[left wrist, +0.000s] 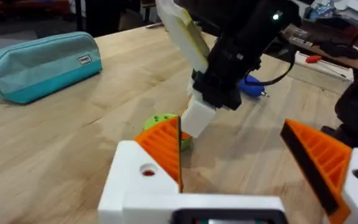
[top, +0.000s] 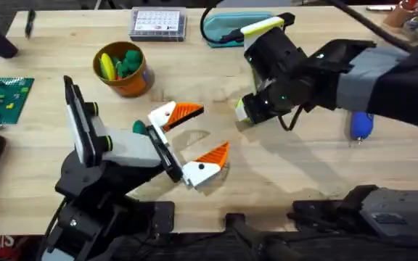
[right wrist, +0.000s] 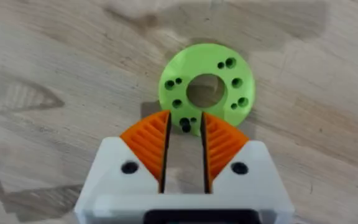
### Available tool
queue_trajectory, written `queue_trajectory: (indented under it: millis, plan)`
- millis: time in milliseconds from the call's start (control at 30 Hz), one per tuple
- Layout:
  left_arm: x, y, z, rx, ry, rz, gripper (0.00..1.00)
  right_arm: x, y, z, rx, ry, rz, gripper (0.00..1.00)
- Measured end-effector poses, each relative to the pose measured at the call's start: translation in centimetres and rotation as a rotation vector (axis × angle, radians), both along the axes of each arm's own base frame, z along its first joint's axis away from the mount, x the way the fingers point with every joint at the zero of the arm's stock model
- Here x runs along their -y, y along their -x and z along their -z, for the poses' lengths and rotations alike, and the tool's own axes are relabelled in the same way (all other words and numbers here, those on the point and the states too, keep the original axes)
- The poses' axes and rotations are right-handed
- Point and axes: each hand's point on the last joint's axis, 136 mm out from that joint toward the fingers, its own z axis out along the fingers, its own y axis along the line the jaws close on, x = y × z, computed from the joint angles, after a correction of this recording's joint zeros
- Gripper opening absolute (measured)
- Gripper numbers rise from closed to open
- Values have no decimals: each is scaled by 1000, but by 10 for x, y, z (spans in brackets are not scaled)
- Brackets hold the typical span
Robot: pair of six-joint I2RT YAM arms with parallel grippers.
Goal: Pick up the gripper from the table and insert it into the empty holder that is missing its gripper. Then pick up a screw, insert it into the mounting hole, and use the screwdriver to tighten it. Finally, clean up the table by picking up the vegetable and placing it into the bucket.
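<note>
Right gripper (right wrist: pixel 185 134) nearing rim | ring (right wrist: pixel 206 88) flat on table (right wrist: pixel 55 56)

Lime-green ring (right wrist: pixel 206 88) with dark holes; orange-brown bucket (top: pixel 124 70); bright-blue screwdriver (top: pixel 361 125); teal pouch (left wrist: pixel 39 65); pale wood table (top: pixel 281 174).

Left arm: rises from lower left of overhead frame, forearm angled toward centre.
Left white gripper with orange ribbed pads (top: pixel 199 140): fingers spread wide, well above the tabletop.
Right arm: enters from right edge, wrist pitched down.
Right white, orange-padded gripper (right wrist: pixel 185 144): fingers nearly together, narrow gap, at the tabletop.
</note>
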Motion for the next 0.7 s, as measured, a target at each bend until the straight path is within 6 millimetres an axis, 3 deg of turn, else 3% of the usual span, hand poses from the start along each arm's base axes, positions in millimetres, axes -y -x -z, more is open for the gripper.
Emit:
queue_trajectory:
  millis: [200, 367, 700]
  plan:
    - [0, 0, 0, 0, 0, 0, 987, 1, 2, 10, -28, 21, 0, 322]
    - [0, 0, 0, 0, 0, 0, 986, 1, 2, 11, -31, 23, 0, 233]
    - [0, 0, 0, 0, 0, 0, 987, 2, 4, 12, -41, 26, -1, 214]
